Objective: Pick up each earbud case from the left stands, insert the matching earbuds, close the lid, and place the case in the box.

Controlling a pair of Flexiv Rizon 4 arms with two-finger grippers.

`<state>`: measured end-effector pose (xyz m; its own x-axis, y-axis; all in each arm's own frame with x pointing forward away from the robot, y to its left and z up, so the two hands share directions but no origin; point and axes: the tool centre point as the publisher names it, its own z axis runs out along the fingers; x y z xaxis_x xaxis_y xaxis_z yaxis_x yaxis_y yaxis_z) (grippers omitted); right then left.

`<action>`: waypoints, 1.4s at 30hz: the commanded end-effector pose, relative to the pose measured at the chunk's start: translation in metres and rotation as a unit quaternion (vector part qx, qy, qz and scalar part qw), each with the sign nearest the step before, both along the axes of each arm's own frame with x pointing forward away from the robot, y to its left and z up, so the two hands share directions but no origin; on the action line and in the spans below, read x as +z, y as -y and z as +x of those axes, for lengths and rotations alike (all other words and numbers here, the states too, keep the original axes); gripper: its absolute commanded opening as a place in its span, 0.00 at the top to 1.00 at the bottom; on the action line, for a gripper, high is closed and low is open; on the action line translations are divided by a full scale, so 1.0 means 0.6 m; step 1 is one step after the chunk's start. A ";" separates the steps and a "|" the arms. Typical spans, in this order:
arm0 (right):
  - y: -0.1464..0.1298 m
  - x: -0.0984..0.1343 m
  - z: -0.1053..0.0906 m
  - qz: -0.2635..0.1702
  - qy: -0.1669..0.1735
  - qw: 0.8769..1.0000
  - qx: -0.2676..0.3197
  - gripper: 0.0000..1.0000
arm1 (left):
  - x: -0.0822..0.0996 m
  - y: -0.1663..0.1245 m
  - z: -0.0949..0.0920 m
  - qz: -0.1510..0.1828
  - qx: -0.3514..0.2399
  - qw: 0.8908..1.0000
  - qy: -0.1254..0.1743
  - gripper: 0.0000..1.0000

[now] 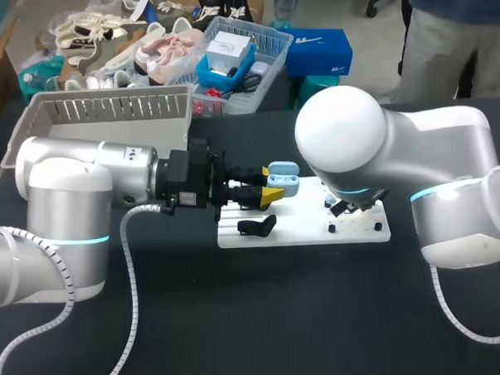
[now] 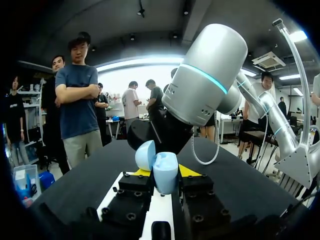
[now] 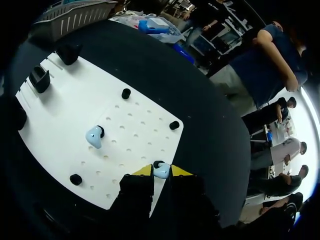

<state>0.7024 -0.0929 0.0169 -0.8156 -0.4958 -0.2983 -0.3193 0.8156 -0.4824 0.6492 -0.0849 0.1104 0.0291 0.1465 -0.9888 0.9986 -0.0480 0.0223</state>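
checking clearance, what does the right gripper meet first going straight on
Most likely the black peg or the white board directly ahead of the right gripper; depth is unclear.

The black counter (image 1: 239,321) carries a white plate (image 1: 302,234) (peppered with small holes) just right of the frame's centre, and a grey slatted basket (image 1: 113,104) at upper left.

A black table (image 1: 239,321) fills the lower and middle parts of the head view. Its far edge runs across the upper right, and its matte surface is evenly lit.
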 end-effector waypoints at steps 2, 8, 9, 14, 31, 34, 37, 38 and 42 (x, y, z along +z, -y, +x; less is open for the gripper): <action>0.004 0.007 -0.004 -0.003 0.008 1.000 -0.003 1.00 | 0.000 0.001 0.000 0.000 0.001 1.000 0.000 1.00; 0.014 0.040 -0.010 0.009 0.023 1.000 -0.006 1.00 | 0.000 0.001 0.000 0.000 0.001 1.000 0.000 1.00; 0.015 0.048 -0.013 0.020 0.021 1.000 -0.007 1.00 | 0.000 0.001 0.000 0.000 0.001 1.000 0.000 1.00; 0.017 0.074 -0.024 0.046 0.018 0.999 -0.011 1.00 | 0.000 0.001 0.000 0.000 0.001 1.000 0.000 1.00; -0.035 0.245 -0.110 0.140 -0.019 0.988 0.066 1.00 | 0.000 0.001 0.000 0.000 0.001 1.000 0.000 1.00; -0.049 0.270 -0.127 0.145 -0.022 0.986 0.080 1.00 | 0.000 0.001 0.000 0.000 0.001 1.000 0.000 1.00; -0.065 0.293 -0.143 0.152 -0.026 0.984 0.091 1.00 | 0.000 0.001 0.000 0.000 0.001 1.000 0.000 1.00; -0.071 0.300 -0.147 0.155 -0.027 0.983 0.094 1.00 | 0.000 0.001 0.000 0.000 0.001 1.000 0.000 1.00; -0.098 0.320 -0.159 0.163 -0.026 0.981 0.103 1.00 | 0.000 0.001 0.000 0.000 0.001 1.000 0.000 1.00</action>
<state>0.6179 -0.0374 0.1942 -0.7233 -0.5362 -0.4350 -0.5119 0.8392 -0.1834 0.6492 -0.0849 0.1105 0.0291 0.1466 -0.9888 0.9986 -0.0480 0.0223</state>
